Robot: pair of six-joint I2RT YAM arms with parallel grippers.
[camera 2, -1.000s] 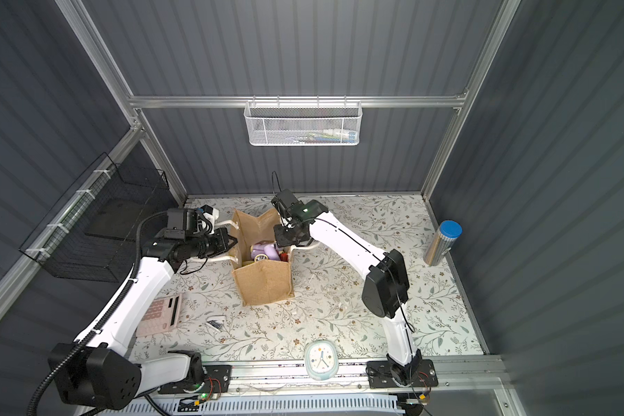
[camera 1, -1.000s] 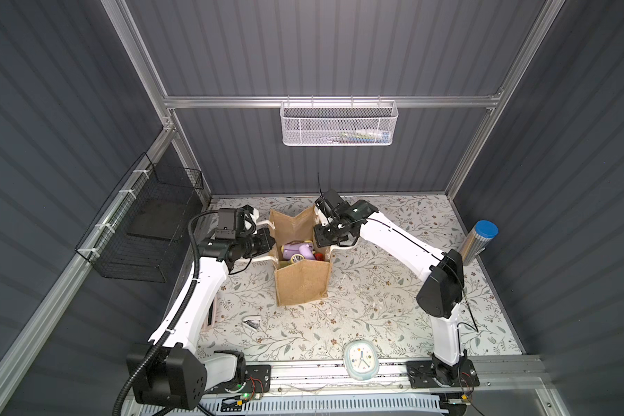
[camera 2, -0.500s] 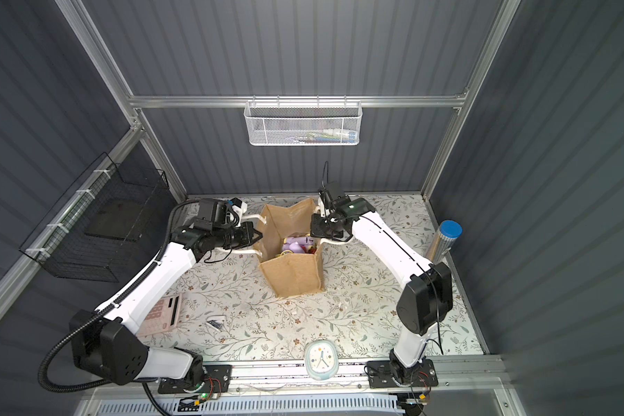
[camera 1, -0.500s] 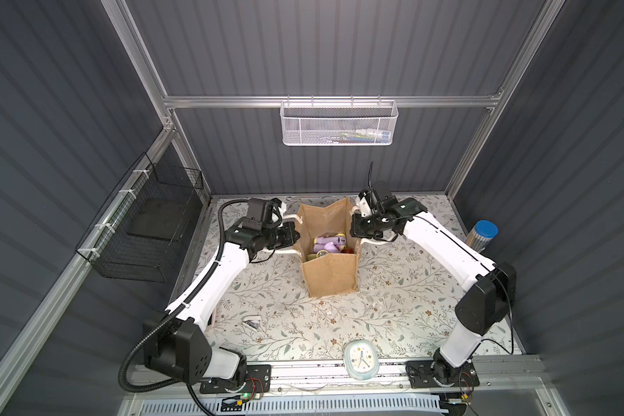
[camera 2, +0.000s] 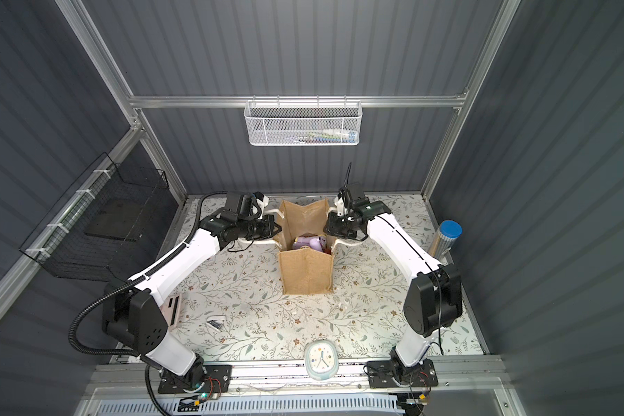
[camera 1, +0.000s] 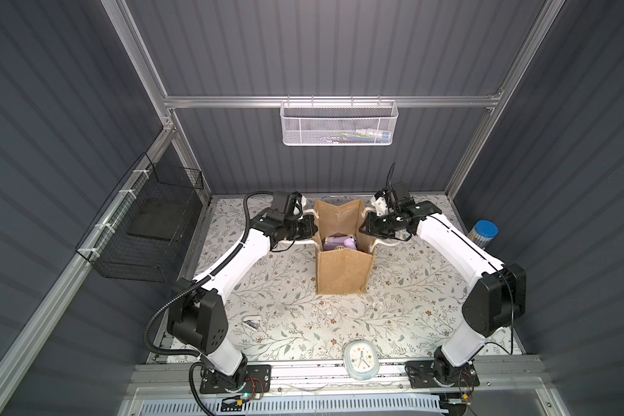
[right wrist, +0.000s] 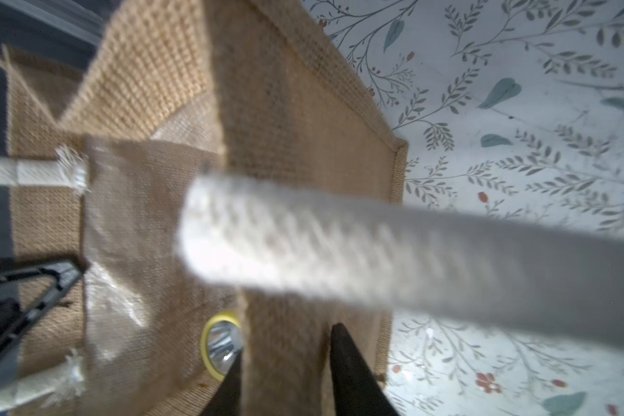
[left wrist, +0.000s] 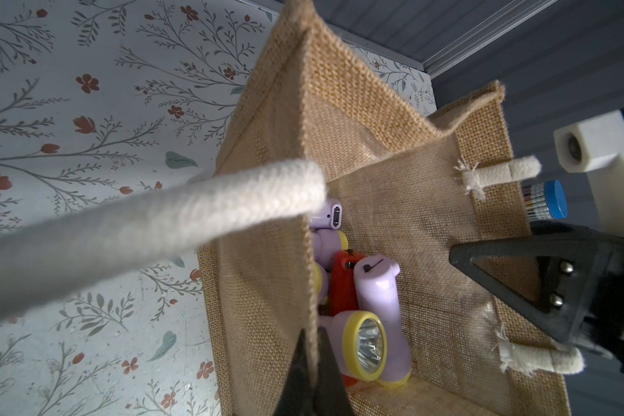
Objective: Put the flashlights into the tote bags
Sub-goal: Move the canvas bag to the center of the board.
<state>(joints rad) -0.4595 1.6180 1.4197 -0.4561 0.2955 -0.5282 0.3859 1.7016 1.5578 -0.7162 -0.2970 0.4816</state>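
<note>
Floral surface is carrying a tote bag, standing upright near its middle. A clock is lying at the front edge. A blue-capped cylinder is standing at the right edge.

Reaches in from both sides with elbows bent; pinches tote bag wall tight in left end effector; straddles opposite wall with right end effector, jaws slightly parted
</note>
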